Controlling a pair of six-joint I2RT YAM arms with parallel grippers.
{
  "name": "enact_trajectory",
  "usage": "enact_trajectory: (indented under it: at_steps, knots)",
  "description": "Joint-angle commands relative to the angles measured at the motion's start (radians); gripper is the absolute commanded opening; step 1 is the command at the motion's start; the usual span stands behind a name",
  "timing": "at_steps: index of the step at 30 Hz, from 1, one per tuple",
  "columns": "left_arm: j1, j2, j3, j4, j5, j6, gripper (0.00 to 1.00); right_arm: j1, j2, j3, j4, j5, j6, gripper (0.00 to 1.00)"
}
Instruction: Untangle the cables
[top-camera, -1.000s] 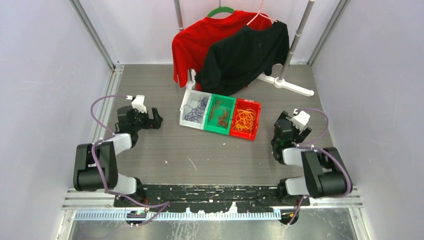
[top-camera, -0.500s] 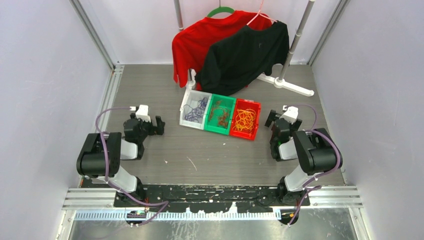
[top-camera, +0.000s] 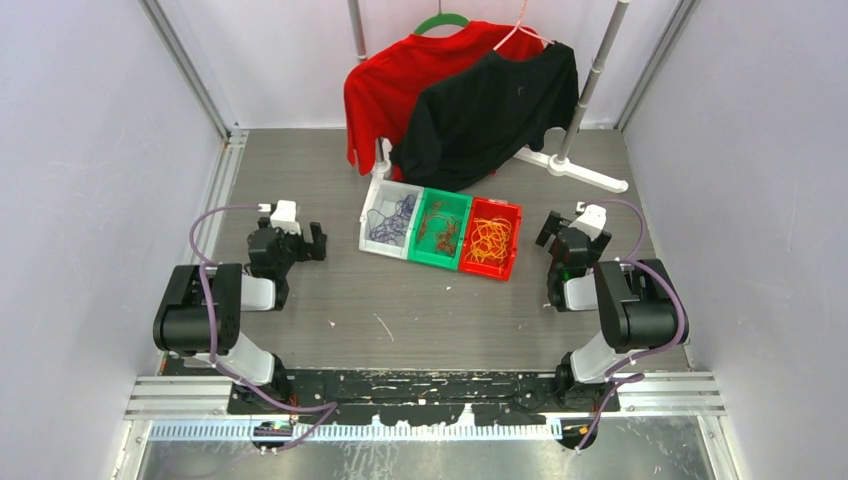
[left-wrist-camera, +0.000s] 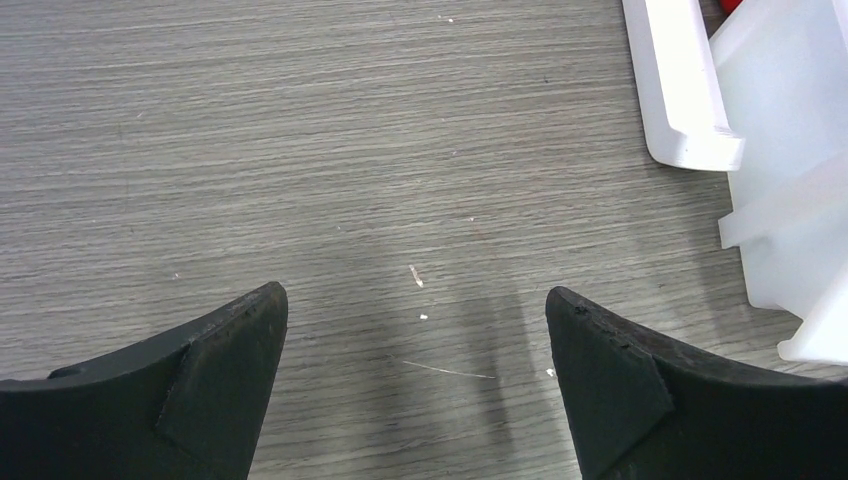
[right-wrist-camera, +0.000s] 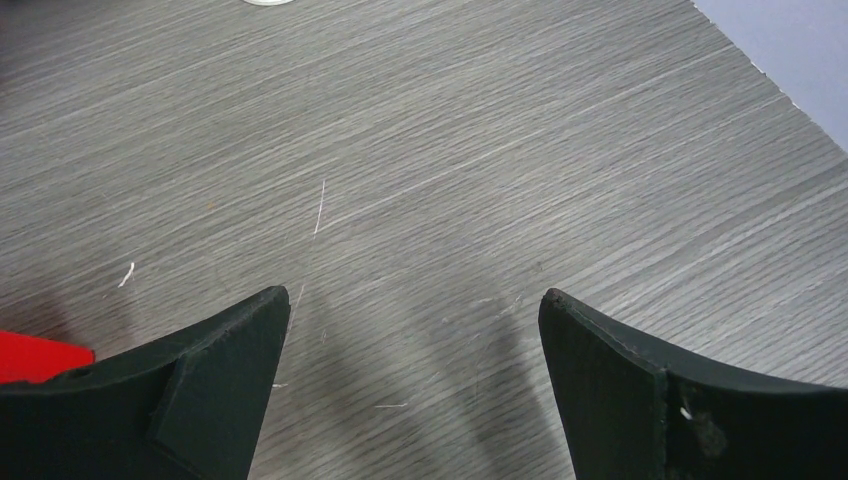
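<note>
The cables lie in three bins standing in a row at mid-table. Purple cables (top-camera: 389, 221) are in the white bin (top-camera: 369, 232). Dark red cables (top-camera: 443, 232) are in the green bin (top-camera: 421, 251). Yellow-orange cables (top-camera: 488, 240) are in the red bin (top-camera: 510, 256). My left gripper (top-camera: 288, 243) hangs open over bare table, left of the white bin. In the left wrist view this gripper (left-wrist-camera: 415, 310) holds nothing, and the white bin's wall (left-wrist-camera: 790, 150) shows at the right. My right gripper (top-camera: 571, 240) is open to the right of the red bin. Nothing lies between its jaws in the right wrist view (right-wrist-camera: 413, 310), where a red bin corner (right-wrist-camera: 30, 357) peeks in at the left.
A red shirt (top-camera: 390, 80) and a black shirt (top-camera: 490, 110) hang on a rack at the back, just behind the bins. The rack's white foot (top-camera: 585, 172) lies at the back right. Walls close in the table on both sides.
Both arms have leaned forward, elbows moving out over the table. The left gripper shifted slightly; the right gripper moved up beside the red bin. Both stayed open and empty.
</note>
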Motion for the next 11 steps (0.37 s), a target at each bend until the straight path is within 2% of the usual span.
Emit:
enact_trajectory:
  at_steps: [1, 11]
  knots:
    - [-0.004, -0.020, 0.007, 0.033, -0.020, 0.013, 1.00, 0.001, -0.028, 0.009, 0.025, -0.005, 0.013, 1.00]
    - [-0.006, -0.020, 0.009, 0.029, -0.021, 0.013, 1.00, 0.001, -0.028, 0.009, 0.025, -0.005, 0.013, 1.00]
